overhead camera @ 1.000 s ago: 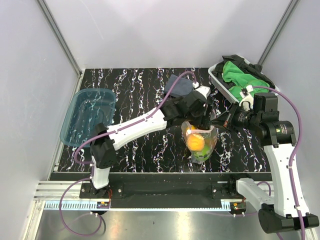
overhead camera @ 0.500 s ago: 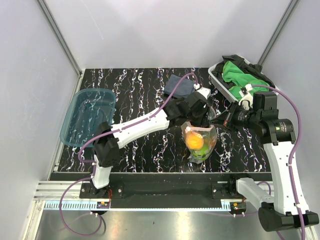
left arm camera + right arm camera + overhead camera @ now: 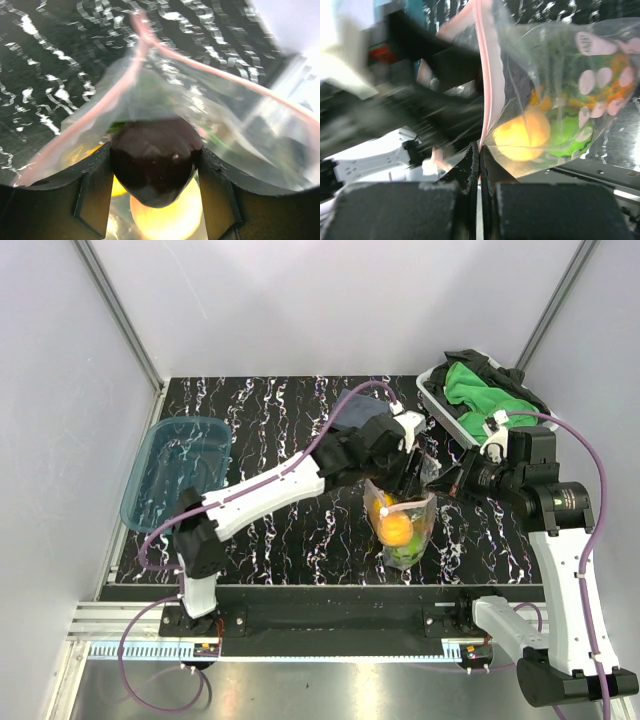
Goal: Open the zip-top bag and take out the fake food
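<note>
The zip-top bag [image 3: 412, 520] hangs upright above the middle of the table, its mouth open at the top. My right gripper [image 3: 443, 481] is shut on the pink zip strip [image 3: 481, 75] at the bag's right edge [image 3: 480, 150]. My left gripper [image 3: 407, 478] is at the bag's mouth, shut on a dark piece of fake food [image 3: 152, 155], which sits between its fingers [image 3: 95, 192]. An orange-yellow piece [image 3: 395, 528] and a green ball [image 3: 405, 552] lie inside the bag. In the right wrist view the orange-yellow piece [image 3: 522, 135] and the green ball [image 3: 565, 141] show through the plastic.
A translucent blue tub [image 3: 175, 470] stands at the table's left edge. A white basket [image 3: 437, 400] with green cloths [image 3: 485, 390] is at the back right. A dark cloth [image 3: 355, 408] lies behind the left gripper.
My left gripper is still at the bag's mouth, with the dark piece in it. My right gripper keeps its hold.
</note>
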`<action>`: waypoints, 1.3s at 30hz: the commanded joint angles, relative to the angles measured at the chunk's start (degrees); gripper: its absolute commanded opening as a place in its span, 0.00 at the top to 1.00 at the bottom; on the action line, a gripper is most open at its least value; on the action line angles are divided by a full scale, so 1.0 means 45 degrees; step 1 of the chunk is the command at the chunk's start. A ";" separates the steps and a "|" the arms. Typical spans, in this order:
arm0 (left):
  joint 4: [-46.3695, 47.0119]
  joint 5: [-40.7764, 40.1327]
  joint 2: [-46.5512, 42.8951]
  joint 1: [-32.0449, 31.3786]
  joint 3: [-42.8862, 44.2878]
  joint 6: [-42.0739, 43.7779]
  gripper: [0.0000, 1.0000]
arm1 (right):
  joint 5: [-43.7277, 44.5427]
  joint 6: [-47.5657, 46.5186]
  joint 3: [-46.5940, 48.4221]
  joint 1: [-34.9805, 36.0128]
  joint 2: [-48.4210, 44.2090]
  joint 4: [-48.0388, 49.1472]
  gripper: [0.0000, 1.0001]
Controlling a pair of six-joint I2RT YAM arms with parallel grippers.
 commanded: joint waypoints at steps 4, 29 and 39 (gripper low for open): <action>0.0336 0.2031 -0.2450 0.0176 0.0380 0.0303 1.00 | 0.1208 -0.0797 0.0437 0.0062 -0.0238 -0.0203 1.00; -0.1734 -0.1932 -1.0033 1.1651 -0.7877 0.0226 1.00 | 0.0174 -0.0583 0.0612 0.0062 0.0485 0.0109 1.00; -0.0720 -0.2463 -0.8783 1.4570 -1.1376 -0.1279 0.96 | -0.0354 -0.0485 0.0808 0.0062 0.0797 0.0129 1.00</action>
